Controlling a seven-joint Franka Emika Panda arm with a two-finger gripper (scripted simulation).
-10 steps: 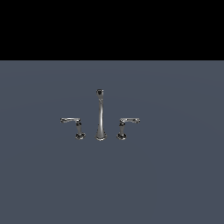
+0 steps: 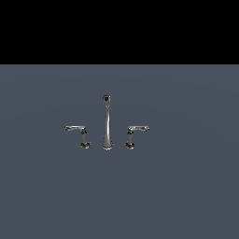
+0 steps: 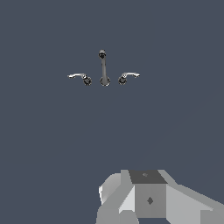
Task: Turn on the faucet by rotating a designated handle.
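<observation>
The chrome faucet stands on the grey surface, mid-picture in the exterior view. Its tall slender spout (image 2: pixel 107 123) has a dark tip. The handle (image 2: pixel 136 131) is on the exterior view's right of the spout, with its lever pointing right and a dark base. The twin handle (image 2: pixel 77 130) on the left points left. The wrist view shows the spout (image 3: pixel 103 69), the handle (image 3: pixel 128 76) and the twin (image 3: pixel 79 77) small and far off. No gripper fingers show in the exterior view; the grey blocky fingers show in the wrist view.
A flat dark grey surface (image 2: pixel 186 196) spreads all around the faucet. A black band fills the top of the exterior view.
</observation>
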